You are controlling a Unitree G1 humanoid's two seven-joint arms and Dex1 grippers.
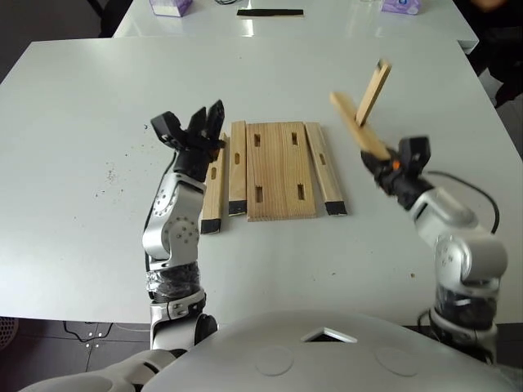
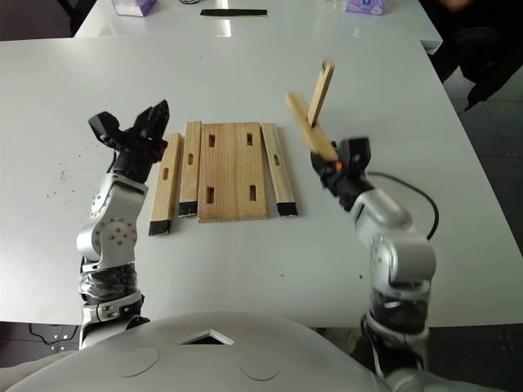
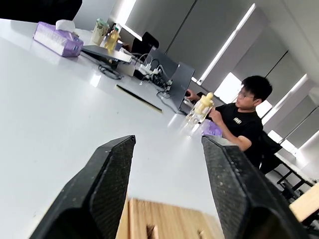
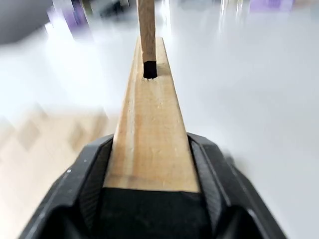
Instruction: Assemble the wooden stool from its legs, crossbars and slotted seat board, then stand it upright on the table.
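Nearest of all, the right hand (image 1: pixel 377 157) is gripping one leg (image 1: pixel 357 124) by its near end, fingers clamped on both sides, and is holding it raised and slanting away over the surface (image 1: pixel 82 122). A crossbar (image 1: pixel 373 91) is standing up out of the slot near the leg's far end. Farther out, the left hand (image 1: pixel 192 124) is hanging empty with its fingers apart, just above the far end of the outermost leg (image 1: pixel 214 186). That leg is lying flat beside a second leg (image 1: pixel 238 167), which is lying against the slotted seat board (image 1: pixel 280 170), and a third leg (image 1: pixel 324 167) is lying along the board's other side. By my judgement the crossbar is sitting in its slot by friction alone, so any tilt or jolt of the right hand is risking it dropping out. The long leg, held only at one end, is liable to pivot in the grip. If the left hand comes down off-centre, it is likely to skid the loose legs out of line. None of the parts is sitting in a container. A purple box (image 1: pixel 170 6) is resting on the far table, its contents impossible to tell.
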